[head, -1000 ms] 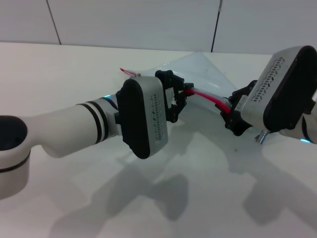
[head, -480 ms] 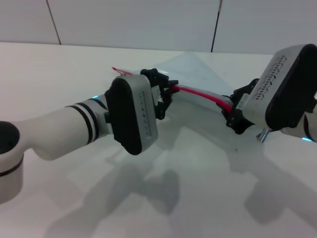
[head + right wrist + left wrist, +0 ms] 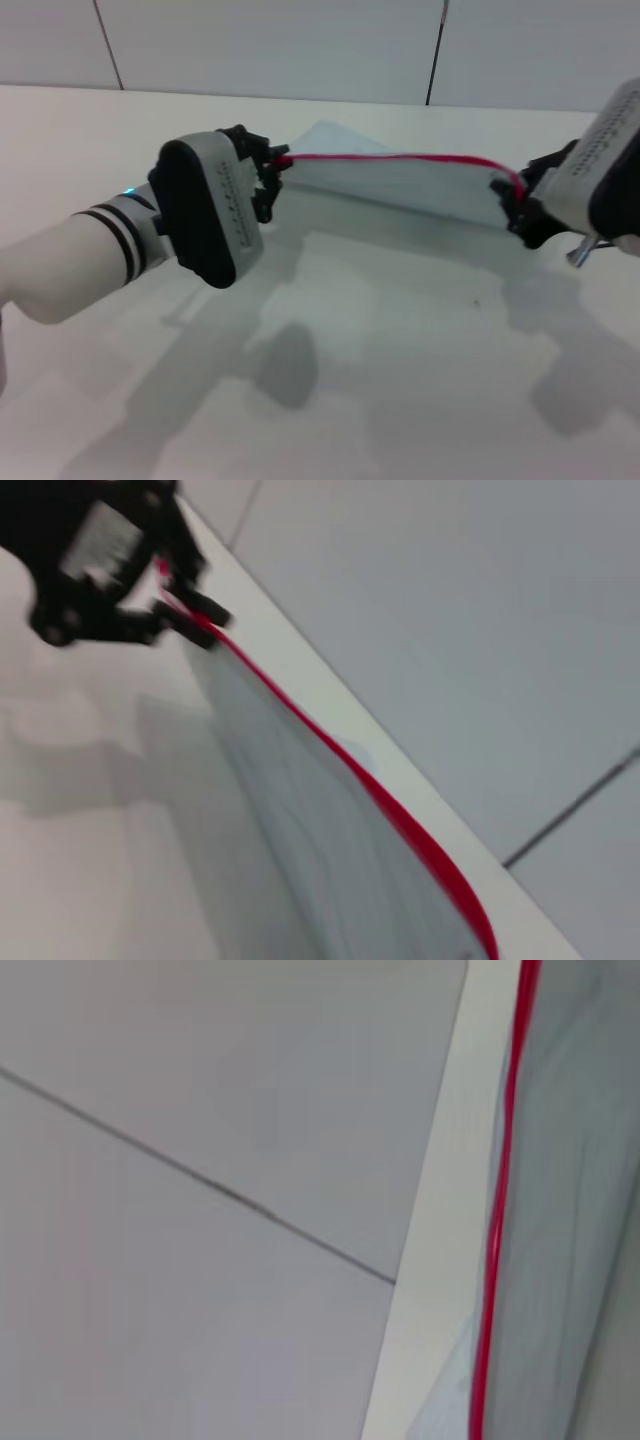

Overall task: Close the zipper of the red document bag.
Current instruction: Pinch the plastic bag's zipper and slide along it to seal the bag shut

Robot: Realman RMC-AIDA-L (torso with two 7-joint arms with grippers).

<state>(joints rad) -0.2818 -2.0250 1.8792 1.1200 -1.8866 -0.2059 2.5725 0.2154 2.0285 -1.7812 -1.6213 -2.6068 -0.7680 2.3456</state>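
Head view: I am holding the flat, translucent bluish-clear plastic document bag (image 3: 400,185) stretched between my two claws above the pale tabletop (image 3: 400,380), its thin bright red zipper strip (image 3: 400,158) running along the upper long edge. My left gripper (image 3: 272,168) is holding its black fingers closed on the zipper's left end, just beside the bag's corner; whether they are pinching the slider itself I cannot tell. My right gripper (image 3: 518,205) is clamping the opposite end, where the red strip is curving down into the fingers. The bag is hanging on edge below the strip, its lower edge near the table. The two claws are standing well apart. The grey wall panels (image 3: 270,45) are rising behind the table's far edge, close to the bag. In the right wrist view, the zipper (image 3: 330,745) is running away to the left gripper (image 3: 175,590), shut on its far end.
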